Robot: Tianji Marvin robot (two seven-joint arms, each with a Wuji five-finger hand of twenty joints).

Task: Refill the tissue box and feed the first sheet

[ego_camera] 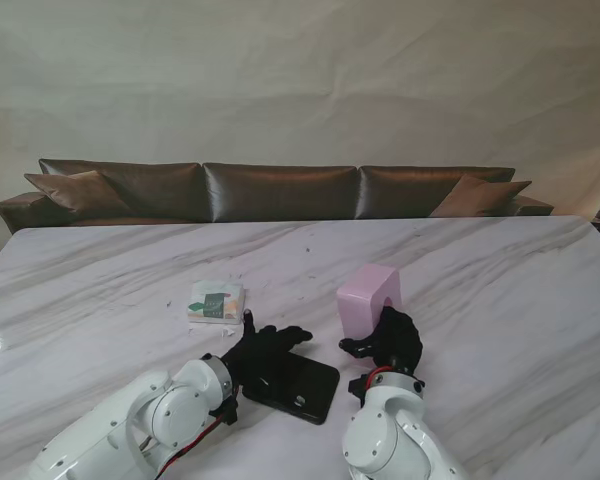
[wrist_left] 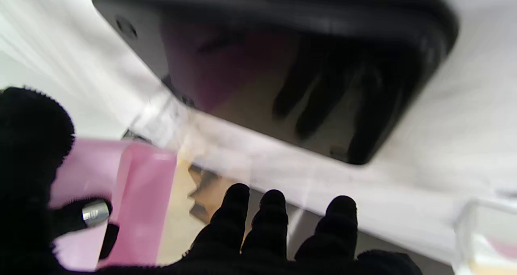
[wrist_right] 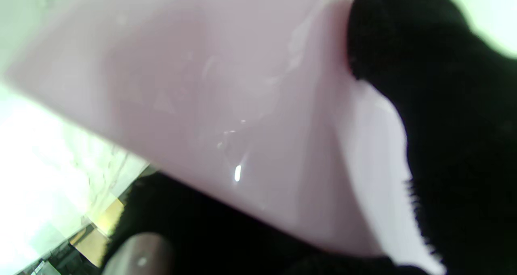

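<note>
Right hand fingers grip the pink tissue box; left hand fingers spread over the black lid, tissue pack beside.

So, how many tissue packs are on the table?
1: the tissue pack lies left of the pink tissue box, slightly farther from me than the left hand. Others may be hidden.

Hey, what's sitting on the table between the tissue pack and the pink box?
Nothing: in the stand view, bare marble table separates the tissue pack from the pink box. The black tray lies nearer to me, under the left robot hand.
</note>
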